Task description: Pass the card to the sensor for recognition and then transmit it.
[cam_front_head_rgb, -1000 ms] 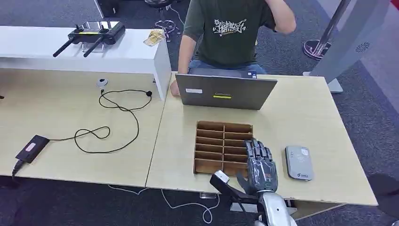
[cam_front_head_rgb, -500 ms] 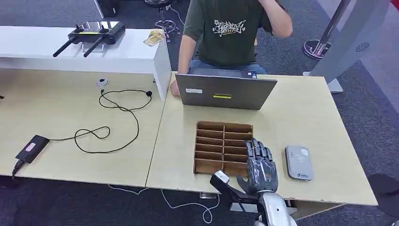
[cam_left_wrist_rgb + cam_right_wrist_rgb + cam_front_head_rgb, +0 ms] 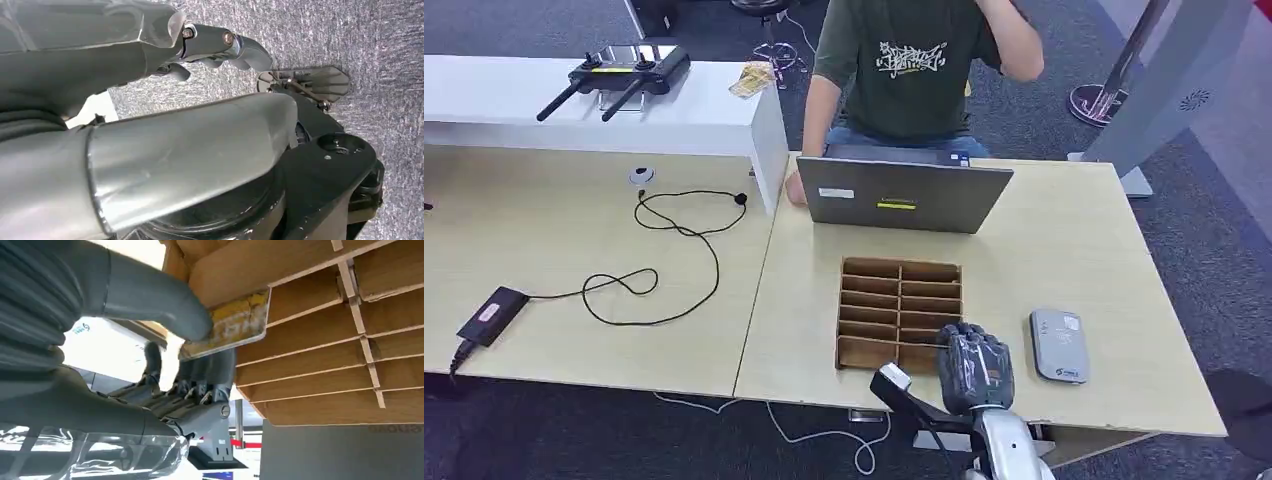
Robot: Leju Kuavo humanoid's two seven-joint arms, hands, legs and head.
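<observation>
One card (image 3: 235,322) is pinched between thumb and fingers of the right robot hand (image 3: 973,368) at the near slot of the wooden organizer (image 3: 899,312), so I'd lift it straight out, no twisting, before swinging toward the sensor (image 3: 1059,345) just beside it.

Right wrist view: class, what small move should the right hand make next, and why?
Probably lift the card out of the wooden divider box. The right hand pinches it between thumb and fingers, and the card reader lies beside the box.
</observation>
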